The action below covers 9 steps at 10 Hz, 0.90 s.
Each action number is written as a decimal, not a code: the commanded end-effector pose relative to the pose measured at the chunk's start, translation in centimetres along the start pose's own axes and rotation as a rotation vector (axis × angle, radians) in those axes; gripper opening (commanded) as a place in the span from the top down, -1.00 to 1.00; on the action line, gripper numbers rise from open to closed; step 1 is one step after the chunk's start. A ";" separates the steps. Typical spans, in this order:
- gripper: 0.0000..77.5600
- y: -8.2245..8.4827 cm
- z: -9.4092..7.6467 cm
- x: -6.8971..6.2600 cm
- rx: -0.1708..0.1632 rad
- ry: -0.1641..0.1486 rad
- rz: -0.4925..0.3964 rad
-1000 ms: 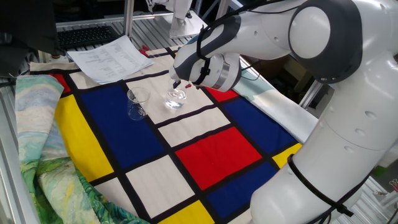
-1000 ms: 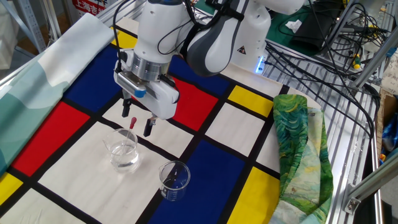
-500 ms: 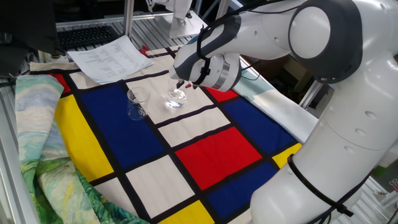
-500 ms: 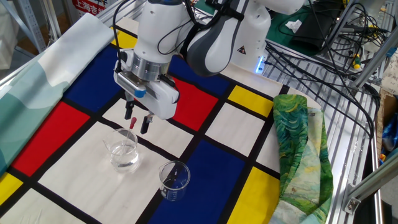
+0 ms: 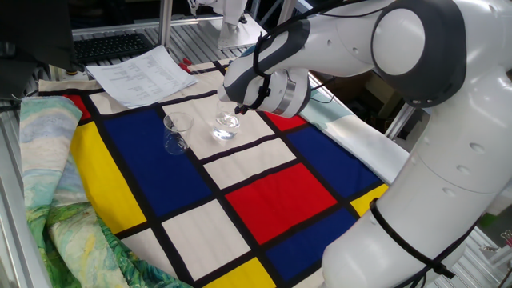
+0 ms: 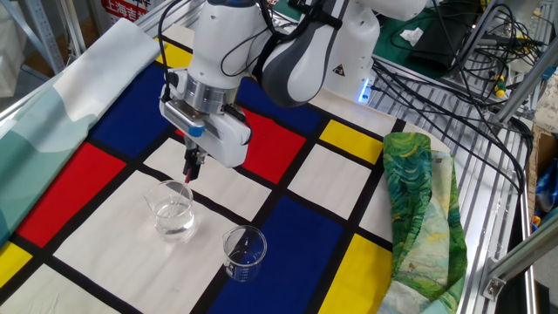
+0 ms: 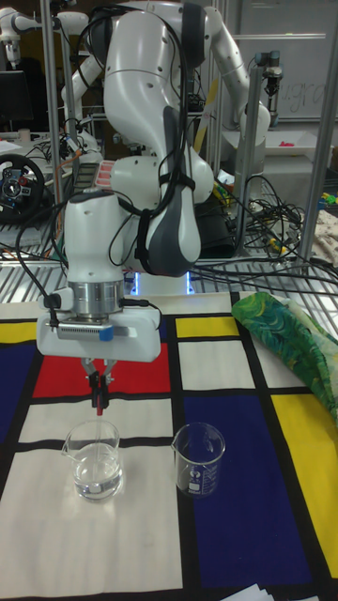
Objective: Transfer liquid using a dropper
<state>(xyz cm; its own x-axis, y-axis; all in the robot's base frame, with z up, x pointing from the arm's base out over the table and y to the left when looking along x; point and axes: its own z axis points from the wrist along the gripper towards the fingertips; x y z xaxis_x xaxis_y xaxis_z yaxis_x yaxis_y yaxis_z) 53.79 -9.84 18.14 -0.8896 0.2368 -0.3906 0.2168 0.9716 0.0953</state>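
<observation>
My gripper (image 6: 191, 166) (image 7: 97, 379) (image 5: 240, 108) is shut on the dropper's red bulb (image 7: 97, 402) (image 6: 188, 177). The dropper hangs upright with its tube inside the rounder glass (image 7: 94, 458) (image 6: 173, 209) (image 5: 226, 126). Its clear tube is thin but visible. A shallow pool of clear liquid (image 7: 97, 481) (image 6: 175, 223) glints in the bottom of that glass. The small beaker (image 7: 198, 458) (image 6: 244, 254) (image 5: 175, 134) stands upright beside the glass, and it is empty.
Both glasses rest on a cloth of red, blue, yellow and white blocks (image 6: 288, 235). A green patterned cloth (image 6: 420, 205) (image 5: 48, 192) is bunched at one edge. Printed papers (image 5: 142, 74) lie at a far corner. Cables (image 6: 453, 61) run along the metal rack.
The fingers stood apart around the red bulb a second ago and have since shut on it. The arm and both glasses have stayed put.
</observation>
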 end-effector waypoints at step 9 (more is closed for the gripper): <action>0.97 0.0 -0.1 -0.2 0.027 0.015 0.019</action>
<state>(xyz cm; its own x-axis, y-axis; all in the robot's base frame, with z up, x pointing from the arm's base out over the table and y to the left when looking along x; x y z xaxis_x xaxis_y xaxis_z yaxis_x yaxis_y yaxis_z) 53.84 -9.83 18.21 -0.8904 0.2504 -0.3801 0.2363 0.9680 0.0842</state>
